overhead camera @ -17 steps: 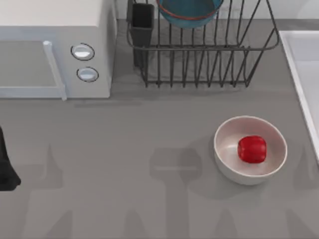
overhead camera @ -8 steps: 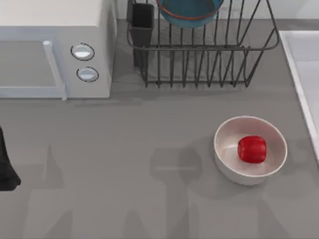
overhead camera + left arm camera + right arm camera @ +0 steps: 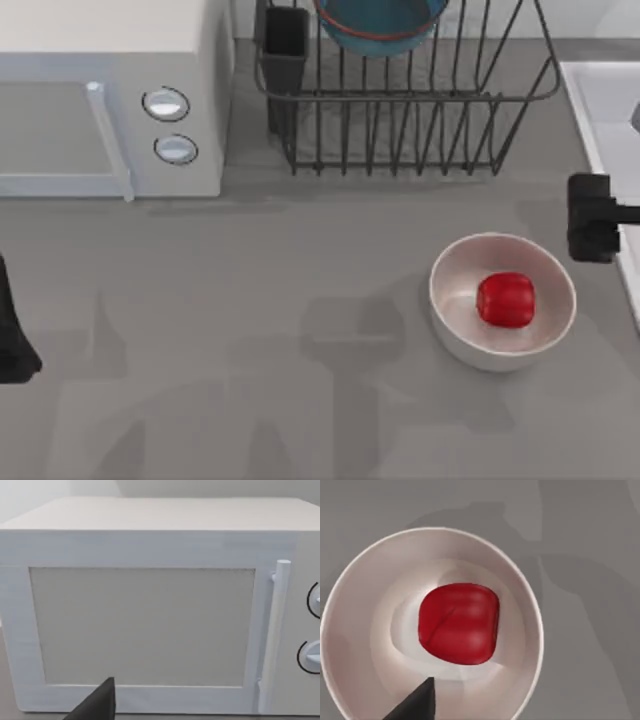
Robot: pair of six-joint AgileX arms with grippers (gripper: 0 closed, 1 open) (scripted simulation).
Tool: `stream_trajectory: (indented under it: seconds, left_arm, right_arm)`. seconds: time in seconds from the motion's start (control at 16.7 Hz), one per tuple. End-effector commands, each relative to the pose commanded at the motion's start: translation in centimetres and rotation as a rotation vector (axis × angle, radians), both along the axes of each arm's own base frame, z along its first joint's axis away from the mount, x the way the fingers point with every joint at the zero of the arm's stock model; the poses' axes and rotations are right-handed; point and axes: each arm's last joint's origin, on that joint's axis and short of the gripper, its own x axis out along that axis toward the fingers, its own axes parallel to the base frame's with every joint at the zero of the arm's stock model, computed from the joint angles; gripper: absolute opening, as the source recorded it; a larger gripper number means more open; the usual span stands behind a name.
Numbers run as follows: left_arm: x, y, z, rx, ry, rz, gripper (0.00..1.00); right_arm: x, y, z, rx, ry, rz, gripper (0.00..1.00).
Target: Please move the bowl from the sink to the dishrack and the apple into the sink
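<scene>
The blue bowl (image 3: 380, 22) with its reddish rim stands in the dark wire dishrack (image 3: 410, 110) at the back, cut off by the top view's upper edge. The red apple (image 3: 505, 299) lies inside a plain white bowl (image 3: 455, 320) on the counter, right of centre. The sink (image 3: 605, 110) is at the right edge, only partly in view. My right gripper (image 3: 590, 216) hangs over the sink's near-left rim, just up and right of the white bowl. In its wrist view the apple (image 3: 459, 622) sits close below. My left gripper (image 3: 10, 335) is parked at the left edge.
A white microwave (image 3: 110, 100) fills the back left; the left wrist view faces its door (image 3: 142, 625) at close range. A dark square utensil cup (image 3: 287, 45) stands at the rack's left corner. Bare grey counter (image 3: 250, 330) lies between the arms.
My right arm has come into the top view from the right edge, beside the white bowl. The shadows on the counter have shifted. The bowl, the apple and the left arm are where they were.
</scene>
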Motion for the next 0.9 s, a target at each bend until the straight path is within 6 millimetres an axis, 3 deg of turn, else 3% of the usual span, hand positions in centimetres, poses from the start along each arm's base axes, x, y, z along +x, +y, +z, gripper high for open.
stream_trajectory:
  seconds: [0.18,0.42,0.66,0.9]
  left_arm:
    - [0.0,0.0,0.0,0.0,0.0,0.0,1.0]
    - [0.0,0.0,0.0,0.0,0.0,0.0,1.0]
    - [0.0,0.0,0.0,0.0,0.0,0.0,1.0]
    - [0.0,0.0,0.0,0.0,0.0,0.0,1.0]
  right_arm:
    - [3.8,3.0,-0.6,-0.041,0.174,0.005,1.0]
    - [7.5,6.6,-2.8,-0.107,0.358,0.003,1.0]
    - [8.9,8.4,-4.8,-0.149,0.468,-0.002,1.0]
    - [9.0,8.5,-4.9,-0.152,0.477,-0.003,1.0]
